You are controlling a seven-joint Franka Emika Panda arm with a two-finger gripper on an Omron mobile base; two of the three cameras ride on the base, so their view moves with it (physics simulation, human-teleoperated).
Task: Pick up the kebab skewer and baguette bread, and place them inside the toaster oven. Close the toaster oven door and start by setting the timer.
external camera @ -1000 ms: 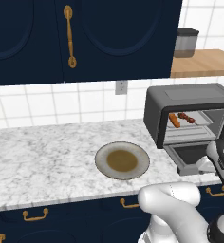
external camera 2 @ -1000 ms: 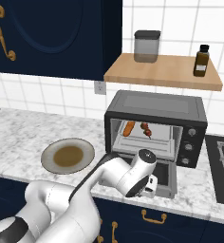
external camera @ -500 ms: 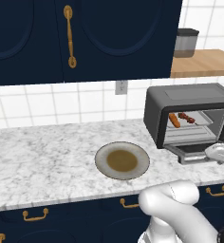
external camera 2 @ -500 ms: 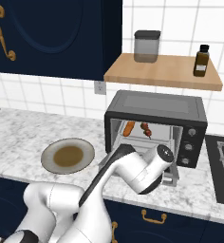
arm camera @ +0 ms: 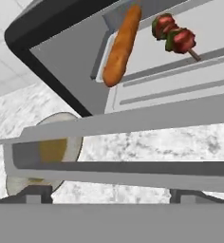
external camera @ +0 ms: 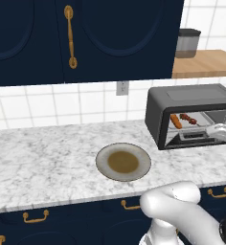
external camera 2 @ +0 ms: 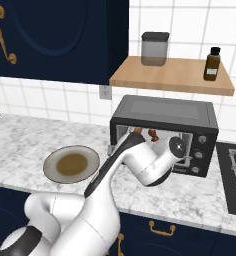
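A white marble counter (external camera: 48, 162) is running beneath navy wall cabinets (external camera: 86, 38) with brass handles and a white tiled backsplash, with navy drawers showing below the counter edge. A round plate (external camera: 123, 161) with a brown centre is sitting bare on the marble, close beside the toaster oven (external camera 2: 165, 131), which is standing at the counter's right under a wooden shelf (external camera 2: 172, 75) carrying a grey canister (external camera 2: 154, 48) and a dark bottle (external camera 2: 212, 63). Inside the oven, the baguette bread (arm camera: 121, 45) and the kebab skewer (arm camera: 174, 36) are lying side by side on the rack. The toaster oven door (arm camera: 128, 147) is standing partly raised, its grey bar handle crossing the hand view just in front of the gripper (arm camera: 104, 194), whose dark finger tips are barely rising above the picture's bottom, spread wide and holding nothing. The white arm is covering the oven's lower front in the right base view, and the timer (external camera 2: 202, 140) is too small to read among the pale knobs.
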